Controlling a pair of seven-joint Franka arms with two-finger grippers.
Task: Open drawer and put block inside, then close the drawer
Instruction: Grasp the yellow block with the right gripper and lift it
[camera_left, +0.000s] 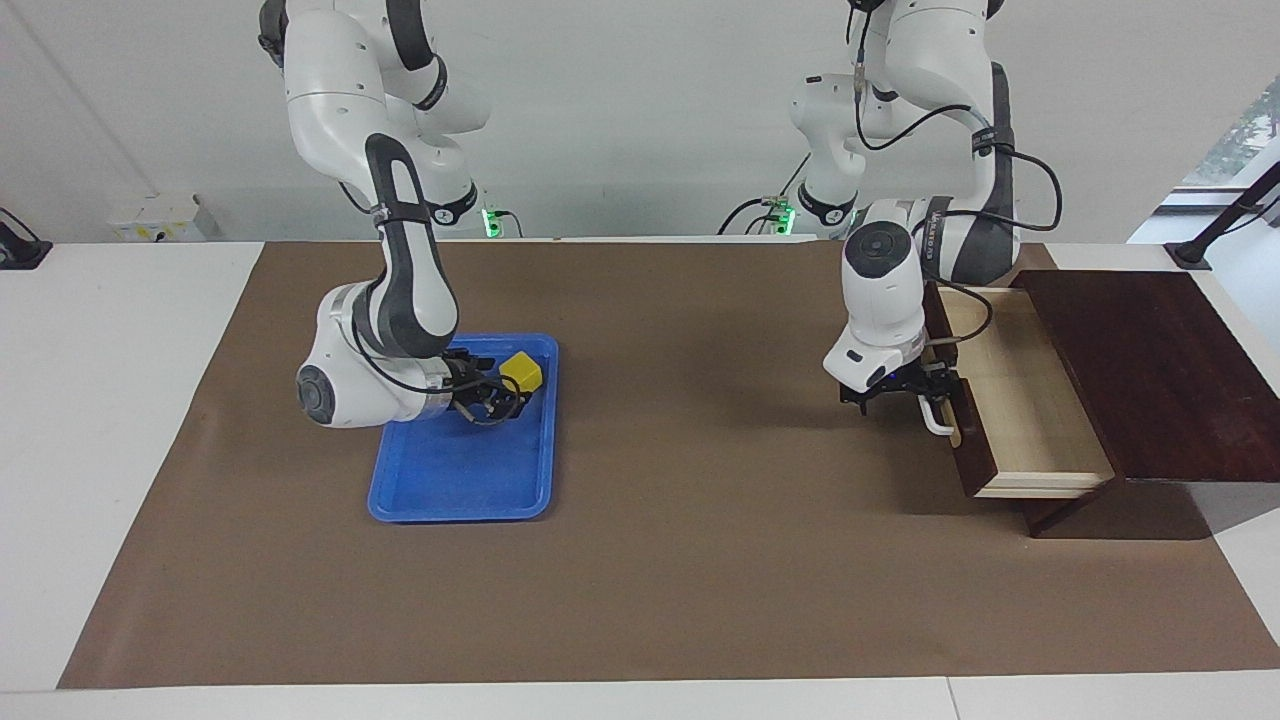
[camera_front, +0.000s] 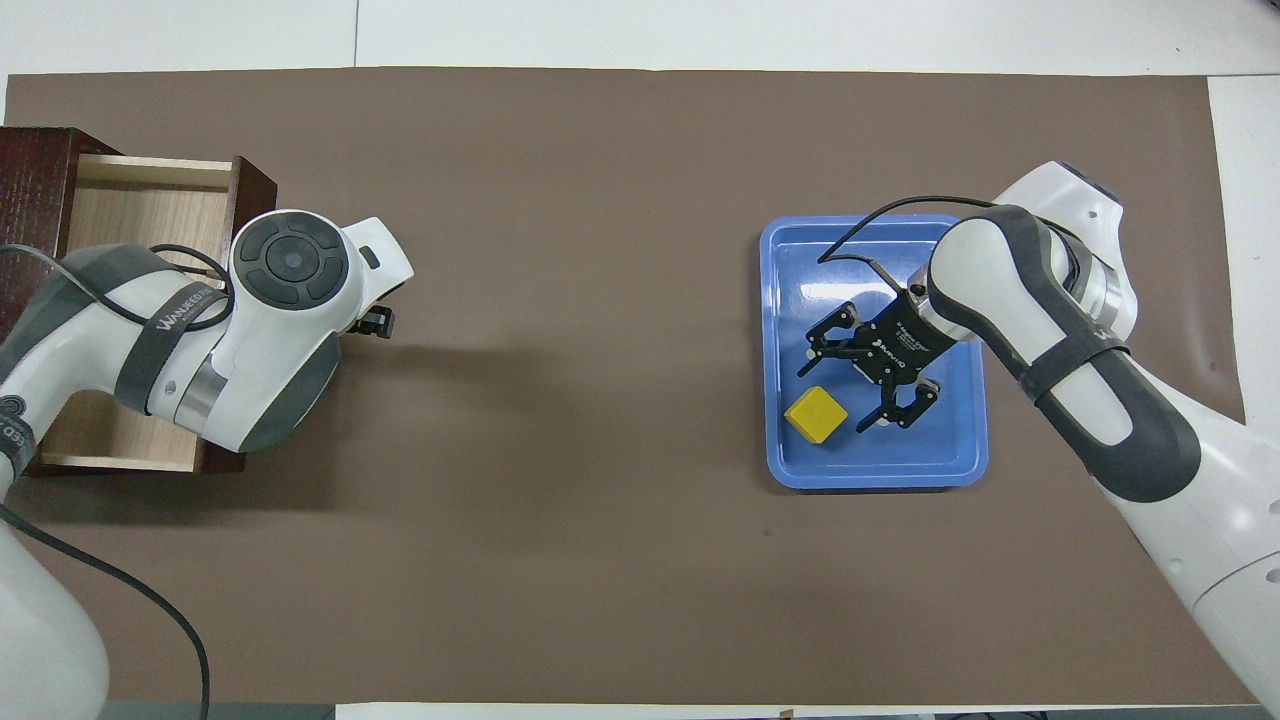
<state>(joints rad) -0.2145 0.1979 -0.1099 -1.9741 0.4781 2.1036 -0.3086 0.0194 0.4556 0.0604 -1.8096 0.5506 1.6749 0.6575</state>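
One tray (camera_left: 455, 490) lies toward the right arm's end of the table (camera_left: 700, 560), holding one block (camera_left: 521, 370) in the part nearer the robots. The right hand (camera_left: 497, 398) hangs low over the tray just beside the block, fingers spread, holding nothing. One drawer (camera_left: 1010, 420) stands pulled out of its box (camera_left: 1150, 370), pale inside showing. The left hand (camera_left: 925, 392) sits at the drawer's white handle (camera_left: 936, 418); its grip cannot be told.

left gripper (camera_left: 925, 392) mostly buried under its own wrist from overhead, can't tell if it's actually touching the drawer (camera_left: 1020, 410) handle (camera_left: 937, 418), drawer interior half covered by the arm, wooden box (camera_front: 30, 180) cut off at the edge
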